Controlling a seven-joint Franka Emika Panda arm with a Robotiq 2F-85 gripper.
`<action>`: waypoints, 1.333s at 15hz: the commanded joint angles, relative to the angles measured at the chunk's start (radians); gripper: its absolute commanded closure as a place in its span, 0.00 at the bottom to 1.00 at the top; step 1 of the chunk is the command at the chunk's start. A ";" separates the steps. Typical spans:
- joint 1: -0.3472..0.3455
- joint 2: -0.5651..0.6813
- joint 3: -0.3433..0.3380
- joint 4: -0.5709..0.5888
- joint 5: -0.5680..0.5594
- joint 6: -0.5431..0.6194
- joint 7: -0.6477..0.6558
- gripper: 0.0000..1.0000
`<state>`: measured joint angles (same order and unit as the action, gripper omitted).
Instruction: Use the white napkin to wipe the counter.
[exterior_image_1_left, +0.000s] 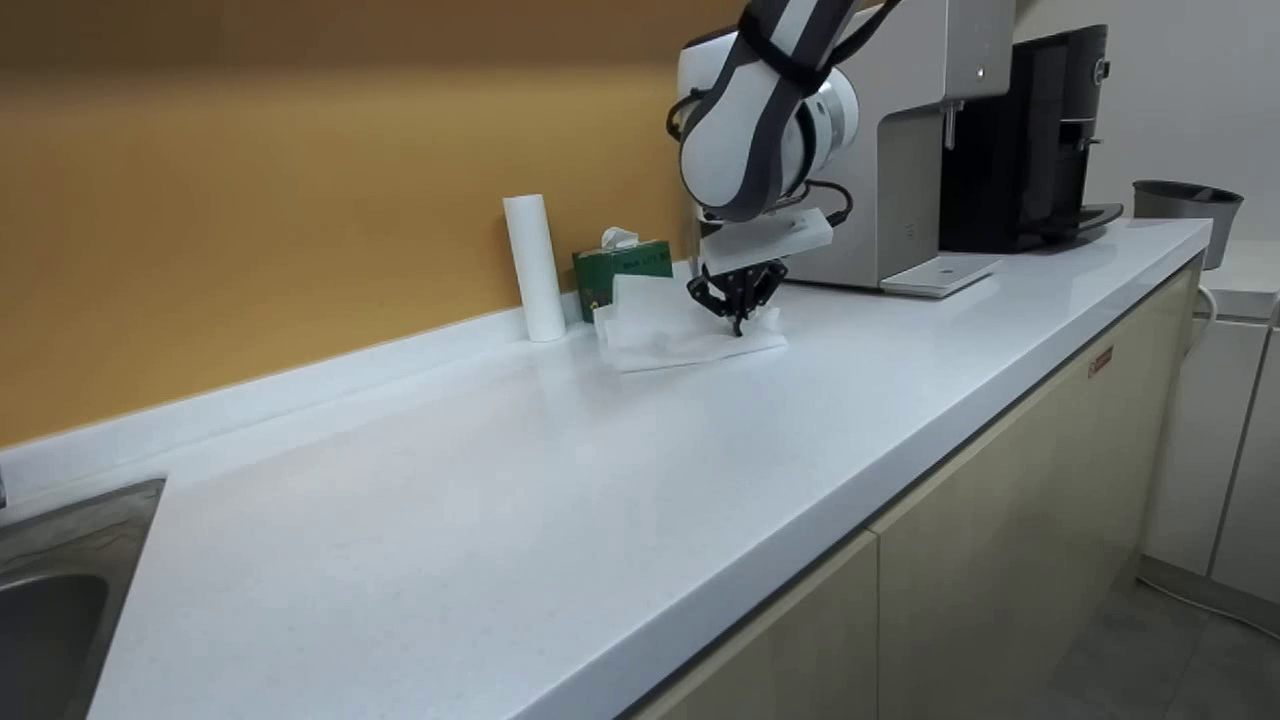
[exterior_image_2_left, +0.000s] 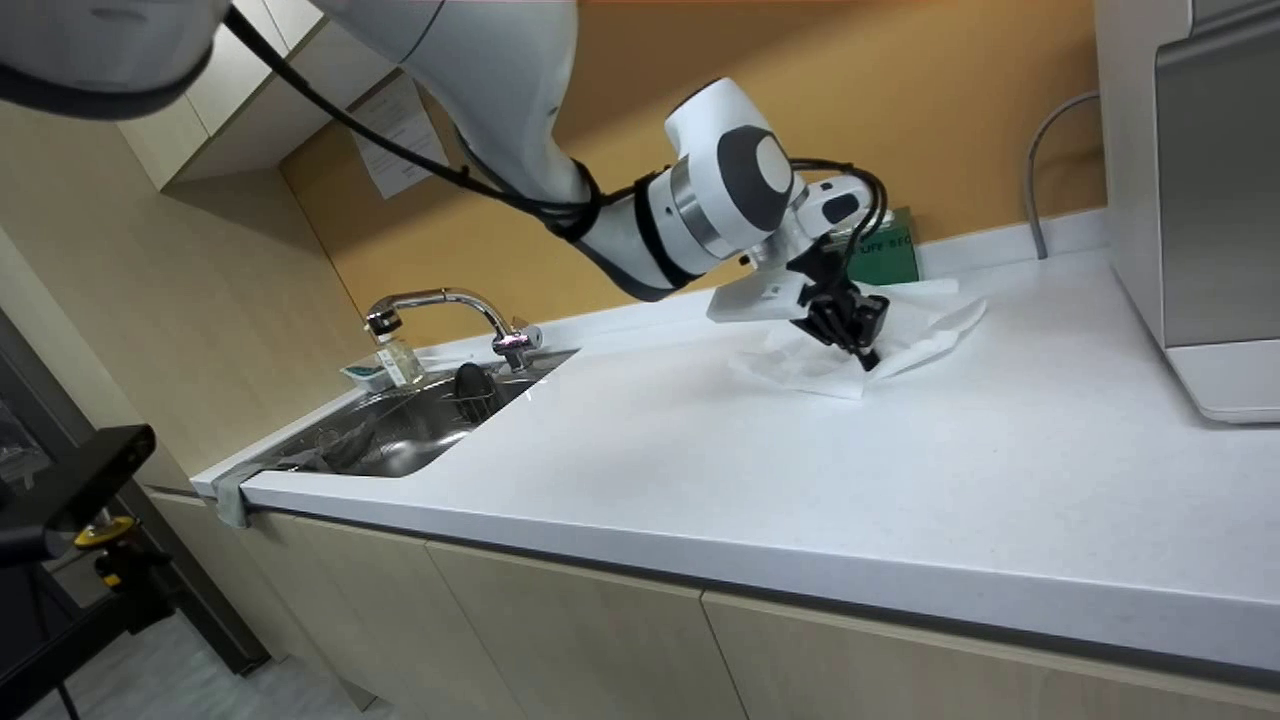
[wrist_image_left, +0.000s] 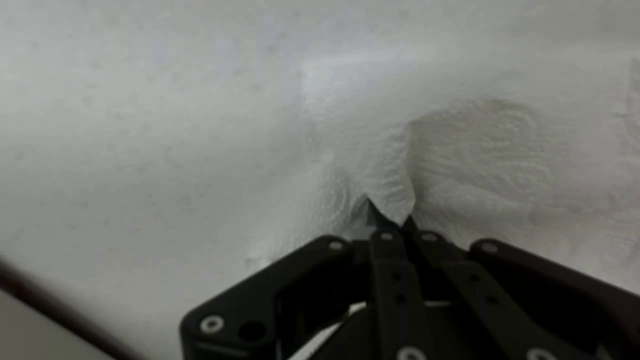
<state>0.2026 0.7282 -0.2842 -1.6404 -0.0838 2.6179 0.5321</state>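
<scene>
Black, jointed and angular, the gripper (wrist_image_left: 398, 223) has its fingers (wrist_image_left: 392, 255) drawn together on a fold of the white napkin (wrist_image_left: 465, 150), which gathers to a point between them. Directly under the gripper the remaining sheet lies on the table (exterior_image_1_left: 430, 540), thin and soft, embossed with wavy ridges, one square corner flat and the part by the fingers puckered into creases. Smooth, glossy and white, the table spreads all around the gripper, finely specked in the wrist view. Close by the napkin, between the gripper and a plain ochre wall (exterior_image_1_left: 300, 220), sits a green tissue box (exterior_image_1_left: 640, 260) with a crumpled white tissue (exterior_image_1_left: 619, 238) poking from its top. Near that stands a white roll (exterior_image_1_left: 535, 270), a slim cylinder on end. On the gripper's side away from the roll rises a flat-panelled grey machine (exterior_image_1_left: 900, 80), with a rounded black machine (exterior_image_1_left: 1020, 140) past it. Well apart from the gripper, in the opposite direction, is a shiny metal sink (exterior_image_2_left: 405, 455) with an arched chrome faucet (exterior_image_2_left: 512, 340).
</scene>
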 joint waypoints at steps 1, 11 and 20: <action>-0.025 0.057 -0.065 0.028 -0.025 -0.032 0.055 1.00; -0.168 -0.234 0.039 -0.282 -0.033 -0.235 -0.276 1.00; -0.206 -0.408 0.203 -0.501 -0.008 -0.422 -0.501 1.00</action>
<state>0.0003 0.3644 -0.1211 -2.0813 -0.0963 2.1985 0.0496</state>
